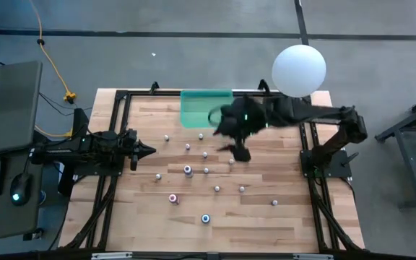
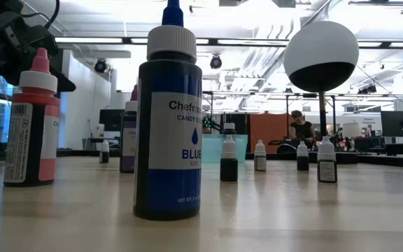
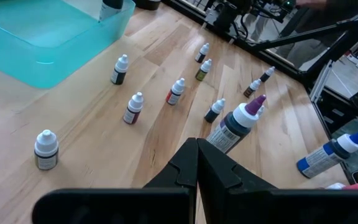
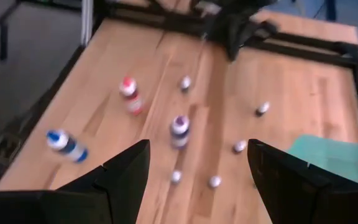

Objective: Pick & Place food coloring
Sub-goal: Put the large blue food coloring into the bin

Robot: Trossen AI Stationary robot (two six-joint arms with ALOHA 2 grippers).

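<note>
Over a dozen bottles (image 1: pixel 206 170) of food coloring stand scattered across the table (image 1: pixel 295 224), most of them tiny, with three bigger ones toward the front: a blue one (image 1: pixel 206 218), a pink one (image 1: pixel 172 198) and a dark purple-capped one (image 1: pixel 188 170). One seems to be in the green tray (image 1: pixel 193 108) at the far edge. The right gripper (image 1: pixel 241 153) hangs above the bottles just in front of the tray, its jaws spread wide and nothing between them. The left gripper (image 1: pixel 149 151) waits at the left side, fingers pressed together, empty.

As I see it, the trouble here is crowding. The small bottles stand close to one another, so wide-open jaws coming down on one could clip a neighbour and tip it, and a tipped bottle would likely roll. The caps are narrow and tapered, so a pinch taken too high may slip off.

On the blue bottle, seen from table height, the label reads "Chefm…" cut off at the edge, then "CANDY C…" and "BLUE". The pink bottle shows a barcode; its print is too small to read.
</note>
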